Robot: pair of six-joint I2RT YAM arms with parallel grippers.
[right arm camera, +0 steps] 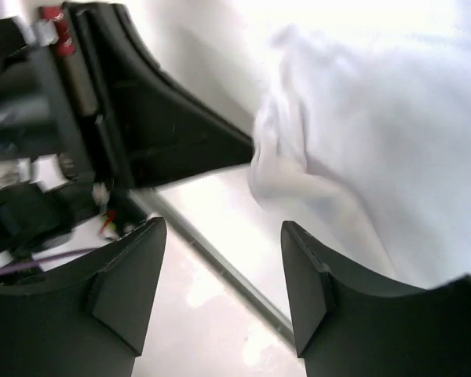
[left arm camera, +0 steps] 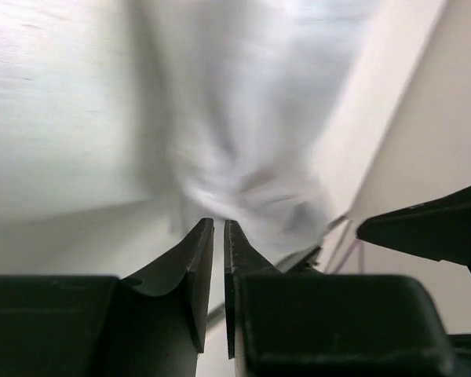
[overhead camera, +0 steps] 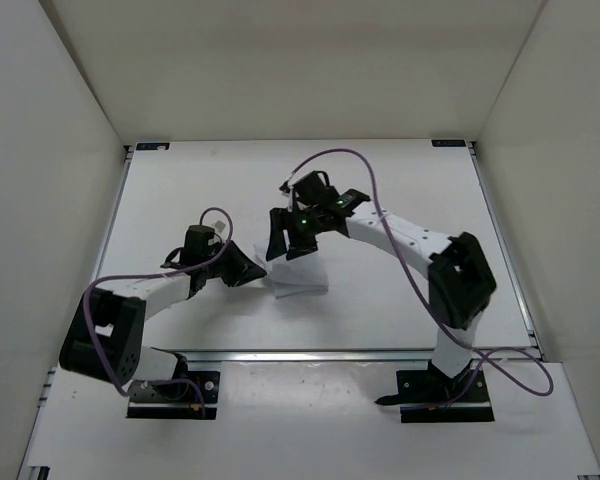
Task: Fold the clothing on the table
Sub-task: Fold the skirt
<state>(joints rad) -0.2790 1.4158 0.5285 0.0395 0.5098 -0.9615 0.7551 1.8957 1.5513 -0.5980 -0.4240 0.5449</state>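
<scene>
The white table bears the clothing, a crumpled white piece near its middle. The right gripper stands at the cloth's far edge, jaws wide apart and holding nothing, with the fabric beyond one finger. The left gripper sits at its left edge, fingers a thin slit apart. Cloth bunches just past their tips, and no pinch is visible.

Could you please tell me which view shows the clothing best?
Top external: it alone shows most of the clothing on the table. Left wrist gives a blurred part; right wrist, a close, cropped, wrinkled part.
</scene>
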